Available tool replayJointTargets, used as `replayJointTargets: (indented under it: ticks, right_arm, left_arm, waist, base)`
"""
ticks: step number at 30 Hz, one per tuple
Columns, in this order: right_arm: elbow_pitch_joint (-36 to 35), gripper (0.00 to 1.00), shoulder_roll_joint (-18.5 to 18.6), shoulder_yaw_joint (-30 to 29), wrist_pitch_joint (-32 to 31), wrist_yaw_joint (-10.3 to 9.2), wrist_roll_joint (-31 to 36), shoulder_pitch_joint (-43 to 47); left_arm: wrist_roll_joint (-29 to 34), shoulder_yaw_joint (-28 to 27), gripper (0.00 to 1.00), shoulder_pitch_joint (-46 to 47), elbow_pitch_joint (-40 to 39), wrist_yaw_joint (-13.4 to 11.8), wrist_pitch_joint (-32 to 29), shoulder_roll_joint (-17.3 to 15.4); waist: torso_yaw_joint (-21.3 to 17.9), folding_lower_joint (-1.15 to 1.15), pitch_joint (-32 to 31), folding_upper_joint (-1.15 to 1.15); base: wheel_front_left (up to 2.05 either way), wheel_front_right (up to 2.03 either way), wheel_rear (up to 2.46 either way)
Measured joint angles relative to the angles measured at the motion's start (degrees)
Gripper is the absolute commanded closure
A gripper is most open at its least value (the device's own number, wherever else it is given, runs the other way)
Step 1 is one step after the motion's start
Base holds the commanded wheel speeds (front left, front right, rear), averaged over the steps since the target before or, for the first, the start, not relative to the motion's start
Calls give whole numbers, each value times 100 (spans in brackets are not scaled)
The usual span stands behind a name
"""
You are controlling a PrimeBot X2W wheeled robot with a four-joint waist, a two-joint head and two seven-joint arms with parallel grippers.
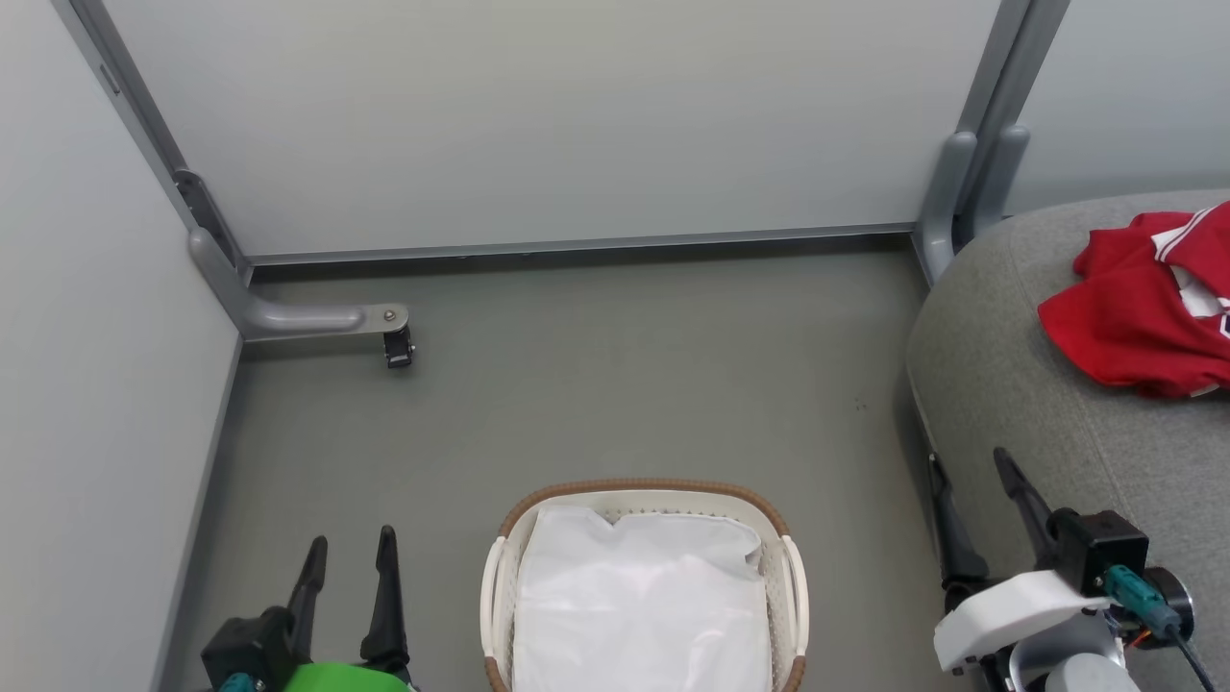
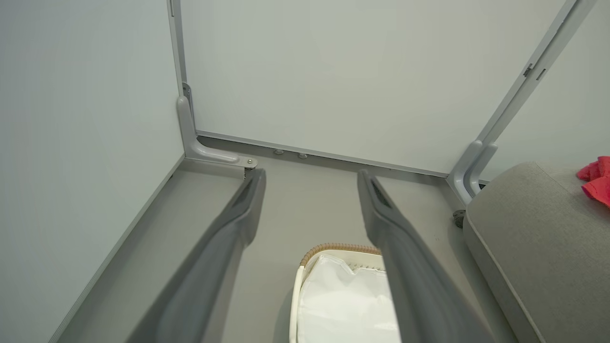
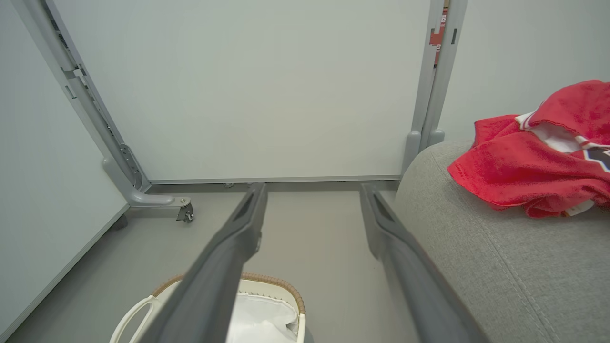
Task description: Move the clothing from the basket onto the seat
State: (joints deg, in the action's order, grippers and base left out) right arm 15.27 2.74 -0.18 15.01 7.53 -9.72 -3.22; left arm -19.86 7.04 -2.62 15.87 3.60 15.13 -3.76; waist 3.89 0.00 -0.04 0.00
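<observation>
The left gripper (image 2: 310,177) spreads its two long dark grey fingers wide over the smooth grey floor (image 2: 305,209). Below them stands the white plastic basket with brown woven rim (image 2: 336,247), holding a flat white sheet (image 2: 343,300). At right, bright red clothing (image 2: 598,183) lies on the rounded grey fabric seat (image 2: 538,247).

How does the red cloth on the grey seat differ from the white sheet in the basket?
The clothing is bright red with white trim; the white sheet is plain. The clothing lies crumpled on the seat; the white sheet lies smoother, inside the basket. Only the clothing is clearly soft fabric.
</observation>
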Motion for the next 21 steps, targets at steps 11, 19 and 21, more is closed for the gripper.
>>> replayJointTargets:
  ticks: [11,19,21]
  right_arm:
    - [249,100,-49,-59,-246,0,-754,120]
    - [203,100,-48,-107,-443,0,-1595,114]
    - [194,100,-47,-119,-493,0,-1779,112]
  left_arm:
    - [-675,-87,100,-26,247,1,-232,21]
    - [-1406,-215,100,2,197,53,-444,36]
    - [-1590,-256,100,7,178,54,-489,38]
  waist:
    - [-23,0,1,0]
    - [-49,0,2,0]
    - [-54,0,3,0]
  base:
    - [0,0,0]
    - [0,0,0]
    - [0,0,0]
